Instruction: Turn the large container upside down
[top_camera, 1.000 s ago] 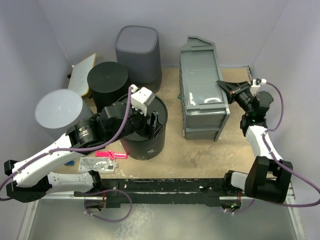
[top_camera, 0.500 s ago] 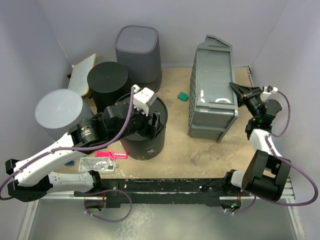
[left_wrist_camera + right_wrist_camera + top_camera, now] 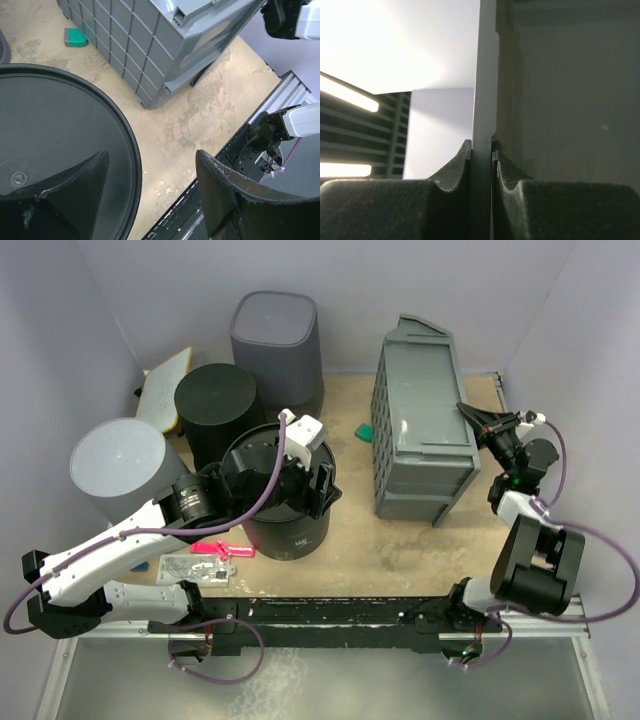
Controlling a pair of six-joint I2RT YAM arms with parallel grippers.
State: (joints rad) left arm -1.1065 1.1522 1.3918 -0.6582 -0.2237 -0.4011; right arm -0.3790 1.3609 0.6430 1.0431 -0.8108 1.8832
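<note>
The large grey container (image 3: 425,425) is seen tipped over at the right of the worktop (image 3: 400,545), its rim pinched by the clenched right claw (image 3: 470,417). The left claw (image 3: 316,486) is held released, spread wide over a black bucket (image 3: 290,532).

Large container (image 3: 420,430) tipped up, rim between right gripper (image 3: 468,416) fingers; black bin (image 3: 288,532) beneath left gripper (image 3: 322,490) spread fingers.

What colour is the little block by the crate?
The block is green, clearest in left wrist view.
</note>
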